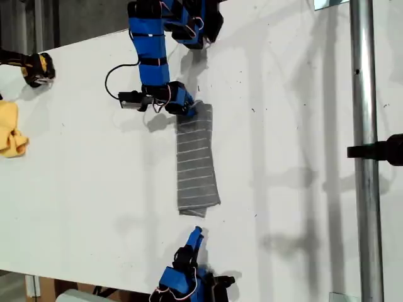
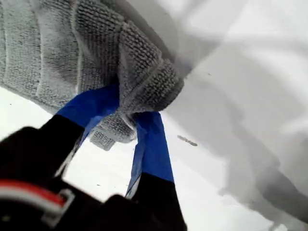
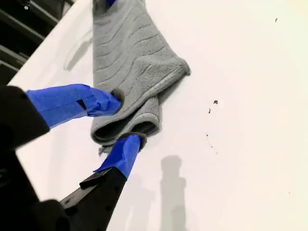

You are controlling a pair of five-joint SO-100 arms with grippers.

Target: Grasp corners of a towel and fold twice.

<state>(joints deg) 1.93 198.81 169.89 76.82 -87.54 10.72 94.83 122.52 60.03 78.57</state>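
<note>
Exterior view: the dark grey towel with thin pale stripes (image 1: pixel 197 157) lies on the white table (image 1: pixel 75 207) as a narrow folded strip. Its long axis runs from the top of that view towards the bottom. An arm stands at each end.

Findings:

- My first gripper (image 1: pixel 189 108) sits at the strip's far end, on the corner (image 2: pixel 159 82) nearer the exterior view's left. In the first wrist view the two blue-taped jaws are closed onto that bunched corner of cloth, with the pile squeezed between them, so I judge the grip firm.
- My second gripper (image 1: pixel 197 234) is at the opposite end, pointing up the strip's long axis. In the exterior view its tip is just short of the towel's near edge. In the second wrist view its jaws are partly open and bracket the rolled near end (image 3: pixel 130 144), holding nothing. I cannot tell whether either of these jaws touches the cloth.
- The crumpled yellow cloth (image 1: pixel 11 129) lies well apart, at the exterior view's left edge, clear of the work.

Assessment: one fold appears made and the second is still to come. That fold turns on the end-to-end line — the towel lies straight ahead of my second gripper, so a short advance along the axis would put cloth between its jaws. The risk is pinching only the upper layer of the rolled end.
</note>
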